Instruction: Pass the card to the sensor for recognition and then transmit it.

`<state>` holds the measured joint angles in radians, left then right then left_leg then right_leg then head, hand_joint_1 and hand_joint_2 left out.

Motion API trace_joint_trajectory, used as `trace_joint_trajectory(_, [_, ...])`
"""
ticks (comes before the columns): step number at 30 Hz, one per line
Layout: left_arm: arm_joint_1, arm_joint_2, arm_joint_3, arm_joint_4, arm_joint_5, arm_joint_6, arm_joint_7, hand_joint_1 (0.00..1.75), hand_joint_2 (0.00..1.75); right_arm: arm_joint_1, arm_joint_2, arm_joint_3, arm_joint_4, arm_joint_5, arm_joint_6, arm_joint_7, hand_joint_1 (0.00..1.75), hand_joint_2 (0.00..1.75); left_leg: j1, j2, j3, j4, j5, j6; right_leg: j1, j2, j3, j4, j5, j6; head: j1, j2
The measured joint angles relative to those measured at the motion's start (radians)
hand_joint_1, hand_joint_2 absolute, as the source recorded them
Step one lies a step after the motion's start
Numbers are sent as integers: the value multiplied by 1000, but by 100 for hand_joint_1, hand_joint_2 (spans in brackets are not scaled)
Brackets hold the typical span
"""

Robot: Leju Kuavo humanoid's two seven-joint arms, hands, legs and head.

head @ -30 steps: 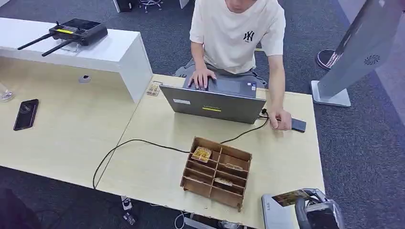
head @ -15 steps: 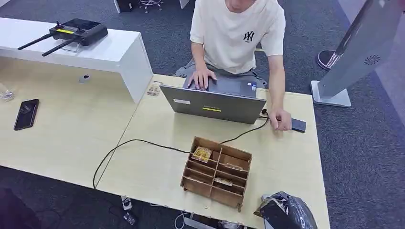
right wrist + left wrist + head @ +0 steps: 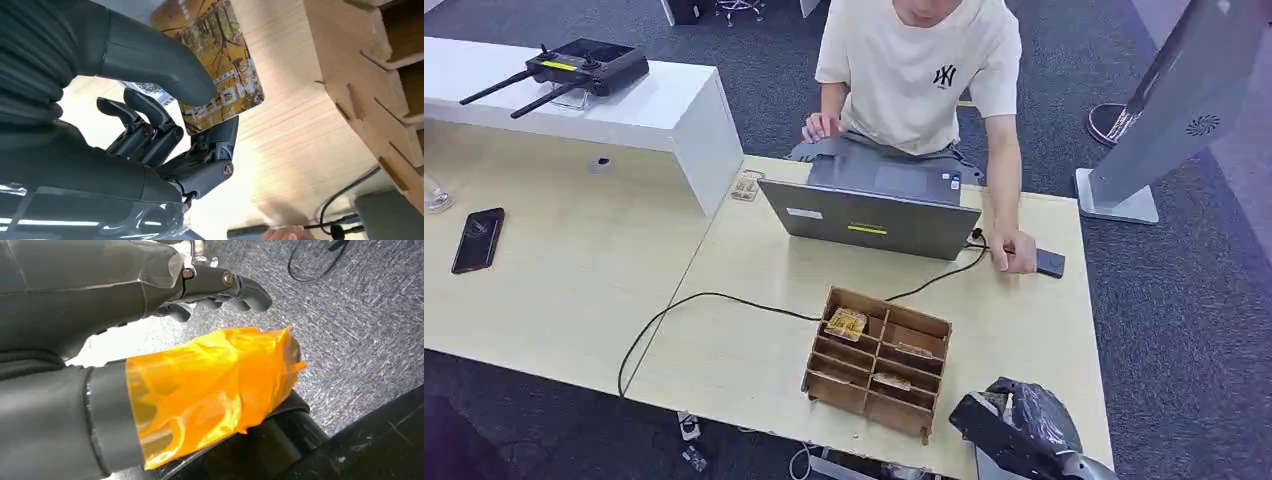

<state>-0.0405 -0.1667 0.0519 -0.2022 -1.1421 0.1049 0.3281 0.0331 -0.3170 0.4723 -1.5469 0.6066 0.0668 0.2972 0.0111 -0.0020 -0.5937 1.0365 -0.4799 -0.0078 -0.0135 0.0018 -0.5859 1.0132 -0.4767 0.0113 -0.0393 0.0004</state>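
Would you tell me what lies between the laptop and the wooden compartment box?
In the head view, a black cable crosses bare tabletop between the laptop and the wooden compartment box.

An office — desks, a laptop, grey carpet

The card is a flat rectangle printed with yellow-gold foliage and pale lettering. It is pinched between the thumb and a finger of the right hand, above the light wooden table, just beside the wooden compartment box.
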Motion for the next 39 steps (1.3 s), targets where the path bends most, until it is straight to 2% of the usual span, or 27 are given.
trace_joint_trajectory(6, [-1,0,-4,0,-2,-3,4,0,0,-38,-13,-5,22,-20,58,0,175,175,0,0,0,0,0,0,0,0,0,0,0,0,0,0])
trace_joint_trajectory(11, [3,20,-3,0,12,-21,-58,0,0,-49,-22,-32,11,-93,83,-16,175,175,0,0,0,0,0,0,0,0,0,0,0,0,0,0])
trace_joint_trajectory(15, [4,36,-3,0,17,-24,-67,0,0,-50,-38,-50,-3,-116,92,-16,175,175,0,-1,0,0,0,0,0,0,0,0,0,0,0,0])
trace_joint_trajectory(22, [0,17,-3,0,8,-7,4,0,0,-48,-76,-52,-11,-121,110,-18,175,175,0,-1,0,0,0,0,0,0,0,0,0,0,1,0])
trace_joint_trajectory(39, [-3,9,-18,0,5,-10,6,0,0,-29,-112,-28,-10,-83,133,-8,175,175,0,0,0,0,0,0,0,0,0,0,0,0,0,0])
